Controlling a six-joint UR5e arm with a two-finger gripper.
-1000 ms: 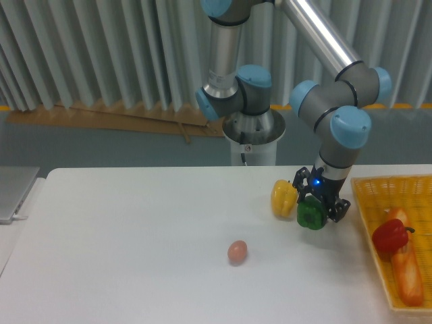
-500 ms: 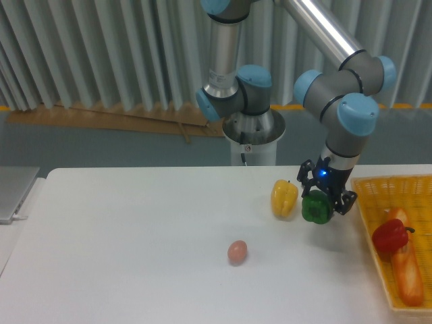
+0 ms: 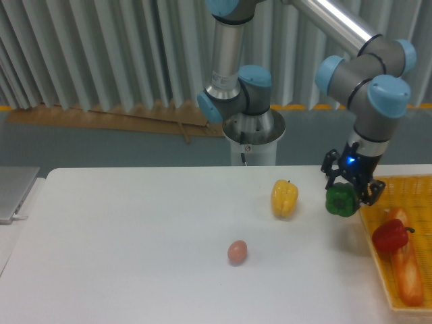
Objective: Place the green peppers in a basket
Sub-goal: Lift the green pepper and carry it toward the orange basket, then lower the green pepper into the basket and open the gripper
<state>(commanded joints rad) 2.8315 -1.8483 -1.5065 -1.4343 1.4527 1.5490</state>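
You can see a yellow pepper (image 3: 284,198) standing on the white table (image 3: 135,250). A small pinkish egg (image 3: 237,252) lies alone nearer the front, well apart from it. On the right, a red pepper (image 3: 389,237) rests against a long orange bread roll (image 3: 407,263). A grey flat thing (image 3: 15,191) sits at the left edge.

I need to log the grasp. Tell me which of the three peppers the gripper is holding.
The green pepper, held by the gripper above the table by the basket. The yellow pepper sits on the table; the red pepper lies in the basket.
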